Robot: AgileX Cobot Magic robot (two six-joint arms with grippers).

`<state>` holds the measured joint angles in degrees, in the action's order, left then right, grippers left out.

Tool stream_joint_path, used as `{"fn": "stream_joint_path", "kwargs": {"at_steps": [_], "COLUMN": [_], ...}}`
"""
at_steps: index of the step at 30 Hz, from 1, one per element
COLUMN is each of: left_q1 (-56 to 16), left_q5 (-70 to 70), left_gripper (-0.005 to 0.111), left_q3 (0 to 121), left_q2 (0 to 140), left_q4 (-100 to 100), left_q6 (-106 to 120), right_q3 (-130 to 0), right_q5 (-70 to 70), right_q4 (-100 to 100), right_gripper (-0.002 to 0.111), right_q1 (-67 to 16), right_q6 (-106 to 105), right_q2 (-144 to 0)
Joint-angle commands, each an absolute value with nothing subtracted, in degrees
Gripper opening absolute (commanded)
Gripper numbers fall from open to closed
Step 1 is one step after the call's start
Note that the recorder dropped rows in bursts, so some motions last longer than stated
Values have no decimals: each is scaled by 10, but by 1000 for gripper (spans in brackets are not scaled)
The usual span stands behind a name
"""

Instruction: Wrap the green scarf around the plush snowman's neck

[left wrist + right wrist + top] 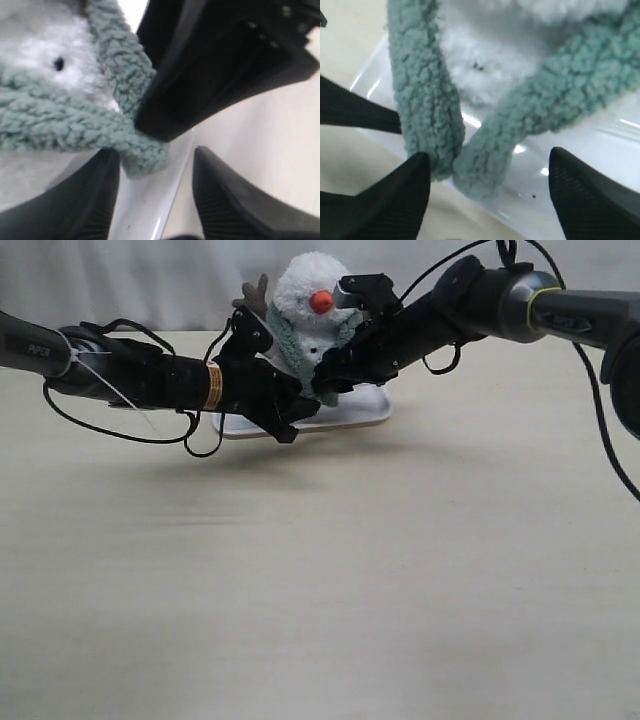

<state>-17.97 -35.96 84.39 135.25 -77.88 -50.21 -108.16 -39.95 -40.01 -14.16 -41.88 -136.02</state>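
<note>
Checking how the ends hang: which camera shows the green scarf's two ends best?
The right wrist view: both ends of the green scarf hang side by side, close up. The left wrist view shows only one end; the exterior view shows only a patch of it on the plush snowman.

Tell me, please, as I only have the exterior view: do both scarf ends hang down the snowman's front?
Observer: Yes. The right wrist view shows both ends of the green scarf hanging side by side down the plush snowman, with their tips over the white tray.
Operator: Does the right gripper hold either end?
Observer: No. The right gripper is open. Both tips reach in between its fingers, unpinched.
Operator: And the left one?
Observer: The left gripper is open too. One scarf end sits at the gap between its fingers, ungripped.
</note>
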Motion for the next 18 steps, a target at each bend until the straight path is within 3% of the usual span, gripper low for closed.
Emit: {"fn": "stream_joint_path", "kwargs": {"at_steps": [1, 11, 15, 18], "left_q1": [-179, -168, -144, -116], "left_q5": [-350, -331, -393, -414], "left_gripper": [53, 54, 53, 43], "left_q3": [848, 847, 847, 847], "left_q2": [1343, 1264, 1238, 1225], "left_q4": [-816, -999, -999, -999], "left_q6": [-553, -744, -788, -833], "right_q3": [-1084, -1084, -1082, -1078], "right_q5": [-458, -558, -558, -555], "right_q4": [-339, -249, -190, -186], "right_gripper": [66, 62, 48, 32], "right_q1": [-140, -140, -140, -140], "right_q6": [-376, -314, -266, -260], "right_q2": [-1328, -1261, -1237, -1219]}}
